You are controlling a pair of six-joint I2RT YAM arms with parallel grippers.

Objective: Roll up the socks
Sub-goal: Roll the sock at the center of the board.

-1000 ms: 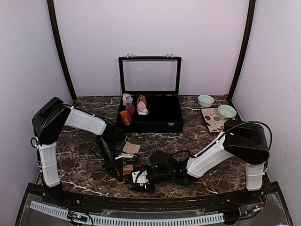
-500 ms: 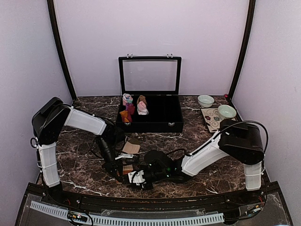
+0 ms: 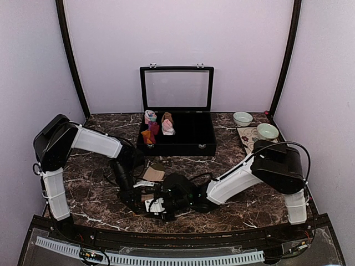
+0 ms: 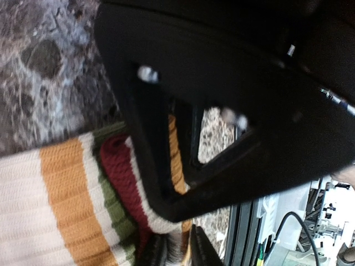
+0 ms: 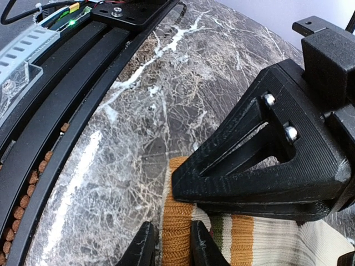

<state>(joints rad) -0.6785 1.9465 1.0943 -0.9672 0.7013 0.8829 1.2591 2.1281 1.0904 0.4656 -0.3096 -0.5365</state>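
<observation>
At the near counter (image 5: 166, 111) edge the right fingers (image 5: 172, 246) pinch the orange end of the striped sock (image 5: 244, 235). Just to the left, the left fingers (image 4: 176, 254) are slightly apart over it; their hold I cannot tell. Both crowd together, so they may collide, or the sock may unroll

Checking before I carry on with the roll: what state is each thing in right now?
Striped sock: lying on the table, partly folded.
Right gripper: fingers pinching the sock's orange end.
Left gripper: over the sock, grip unclear.
Black case: lid open, rolled bundles inside.
Bowls: upright.
</observation>
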